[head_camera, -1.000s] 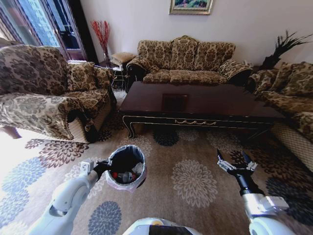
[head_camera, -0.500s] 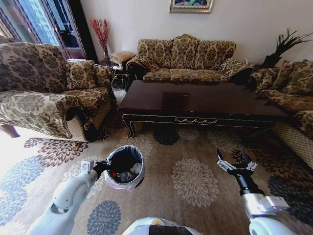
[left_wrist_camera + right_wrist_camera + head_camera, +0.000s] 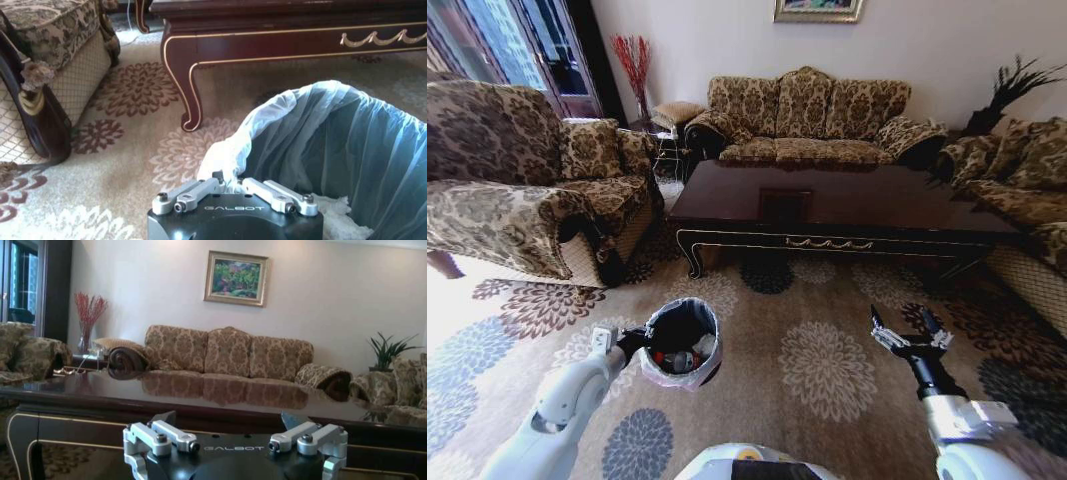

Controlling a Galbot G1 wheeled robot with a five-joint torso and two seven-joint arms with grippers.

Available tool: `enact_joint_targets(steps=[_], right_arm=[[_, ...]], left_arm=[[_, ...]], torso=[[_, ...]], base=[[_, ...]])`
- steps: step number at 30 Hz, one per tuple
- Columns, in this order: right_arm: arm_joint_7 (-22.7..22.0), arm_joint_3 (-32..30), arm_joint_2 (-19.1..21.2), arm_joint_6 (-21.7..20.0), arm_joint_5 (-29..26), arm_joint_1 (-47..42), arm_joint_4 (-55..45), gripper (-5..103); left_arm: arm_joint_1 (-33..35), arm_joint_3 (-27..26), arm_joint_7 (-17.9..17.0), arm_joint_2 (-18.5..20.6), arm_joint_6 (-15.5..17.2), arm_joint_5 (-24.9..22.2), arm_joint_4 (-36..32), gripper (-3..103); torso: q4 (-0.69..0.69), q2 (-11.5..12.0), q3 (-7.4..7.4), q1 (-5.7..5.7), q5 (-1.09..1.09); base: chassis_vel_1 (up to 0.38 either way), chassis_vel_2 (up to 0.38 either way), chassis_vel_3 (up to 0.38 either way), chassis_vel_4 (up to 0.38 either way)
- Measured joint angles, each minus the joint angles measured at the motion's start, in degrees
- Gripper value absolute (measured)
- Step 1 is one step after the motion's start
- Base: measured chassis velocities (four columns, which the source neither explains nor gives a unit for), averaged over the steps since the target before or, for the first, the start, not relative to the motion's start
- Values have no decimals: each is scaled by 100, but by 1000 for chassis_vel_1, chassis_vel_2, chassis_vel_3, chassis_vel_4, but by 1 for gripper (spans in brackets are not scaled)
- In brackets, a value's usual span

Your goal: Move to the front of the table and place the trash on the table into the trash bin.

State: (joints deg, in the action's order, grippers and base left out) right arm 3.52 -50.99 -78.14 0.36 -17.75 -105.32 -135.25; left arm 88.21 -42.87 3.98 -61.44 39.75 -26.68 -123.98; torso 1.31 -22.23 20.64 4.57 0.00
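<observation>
The dark glossy table stands ahead of me on the rug, its gold-trimmed apron and a curved leg close in the left wrist view. My left gripper is shut on the rim of the trash bin and holds it above the rug at my lower left. The bin's greyish bag folds over the rim by the left gripper. Trash lies inside the bin: a bottle with a red cap and white paper. My right gripper hangs open and holds nothing at my lower right, facing the table.
A patterned armchair stands to the left of the table, a three-seat sofa behind it and another sofa on the right. Flowered rug lies between me and the table. A vase of red stems stands in the far corner.
The whole picture has shifted slightly, so the camera moved. The bin stays in my left gripper and both arms keep their pose.
</observation>
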Motion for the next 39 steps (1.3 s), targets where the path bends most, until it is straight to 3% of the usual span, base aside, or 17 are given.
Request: enact_joint_targets(steps=[39], right_arm=[[0,-1,0,0,0,0,0,100]], left_arm=[[203,-28,135,-119,-125,187,-44,1]], torso=[[0,877,-586,-290,0]], base=[[-29,28,28,-32]])
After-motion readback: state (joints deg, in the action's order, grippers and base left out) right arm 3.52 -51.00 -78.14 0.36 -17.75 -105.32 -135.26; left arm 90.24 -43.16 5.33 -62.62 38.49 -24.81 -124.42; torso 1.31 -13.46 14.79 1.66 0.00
